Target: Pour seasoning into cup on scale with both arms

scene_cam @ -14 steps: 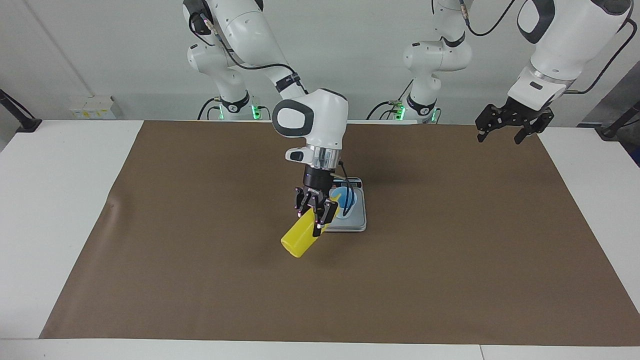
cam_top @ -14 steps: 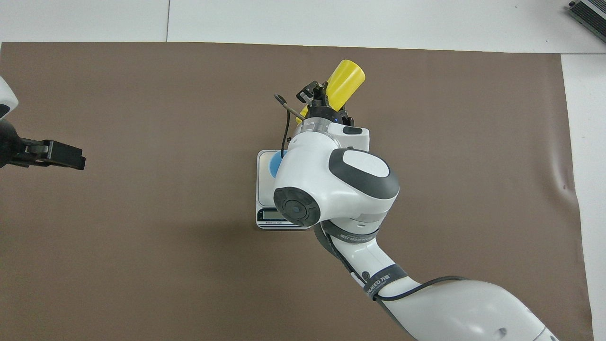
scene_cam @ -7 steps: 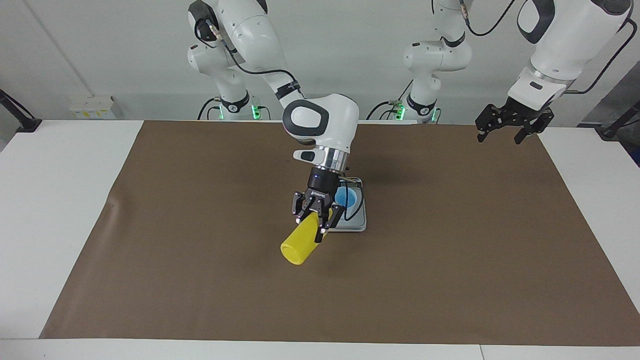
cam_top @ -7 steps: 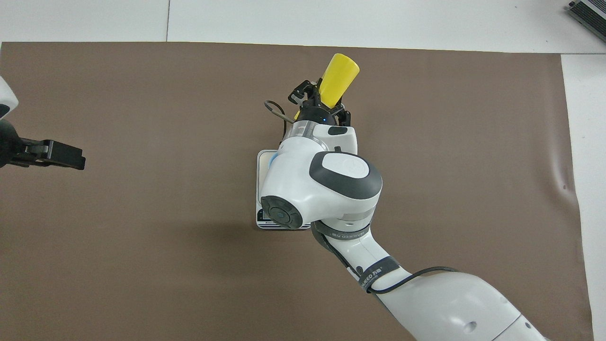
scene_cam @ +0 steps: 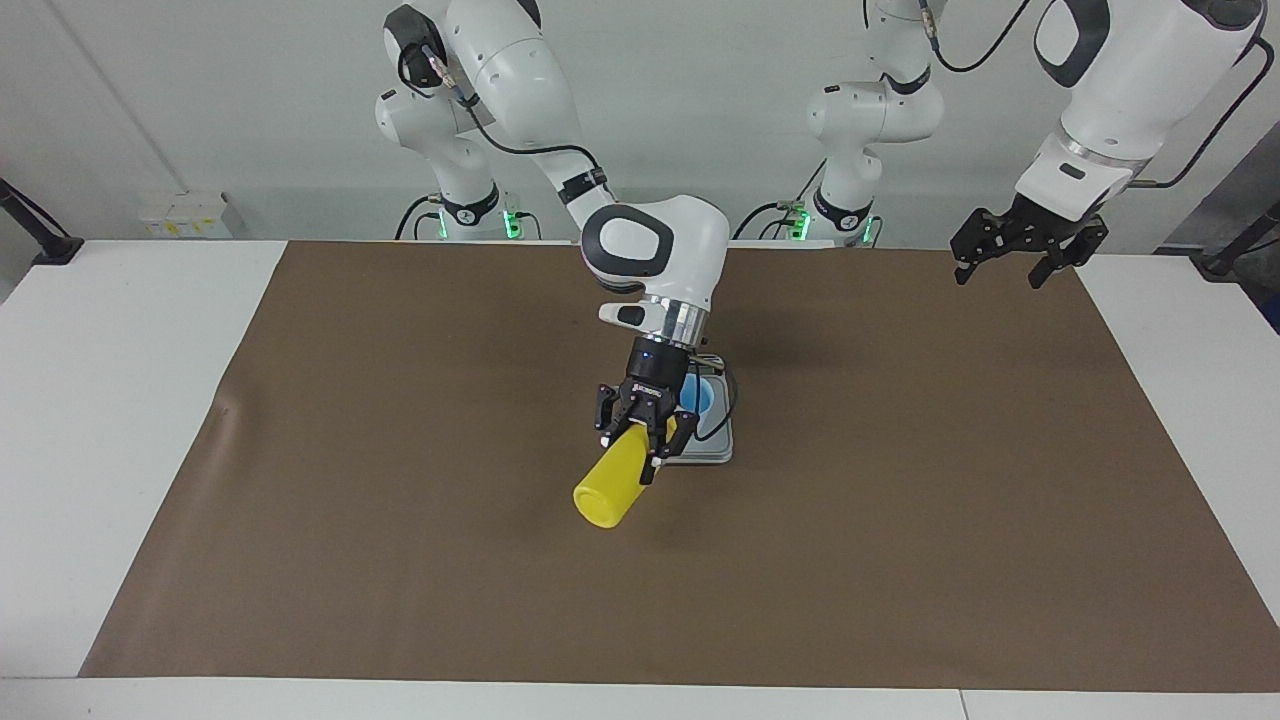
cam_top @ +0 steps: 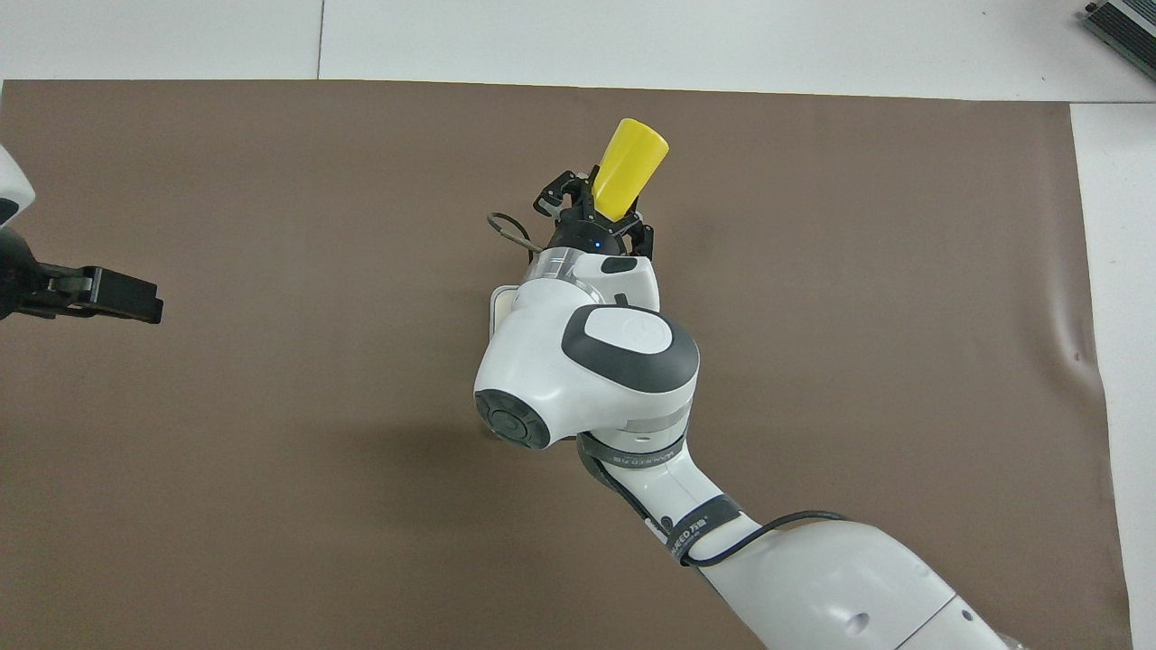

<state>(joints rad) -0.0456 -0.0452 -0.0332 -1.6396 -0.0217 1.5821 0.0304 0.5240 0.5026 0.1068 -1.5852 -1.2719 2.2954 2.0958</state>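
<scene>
My right gripper (scene_cam: 645,440) (cam_top: 598,209) is shut on the yellow seasoning bottle (scene_cam: 612,482) (cam_top: 628,167). The bottle lies tipped over, its flat base pointing away from the robots and its nozzle end hidden by the gripper, toward the pale-blue cup (scene_cam: 702,399). The cup stands on the silver-grey scale (scene_cam: 712,448) (cam_top: 496,304) in the middle of the brown mat. In the overhead view my right arm covers the cup and most of the scale. My left gripper (scene_cam: 1012,262) (cam_top: 126,302) hangs open and waits over the mat at the left arm's end.
A brown mat (scene_cam: 900,500) covers most of the white table (scene_cam: 120,330). A small crease (scene_cam: 225,408) marks the mat toward the right arm's end.
My right wrist has swung toward the left arm's end and turned the bottle, whose base now points more straight away from the robots. The left arm has not moved.
</scene>
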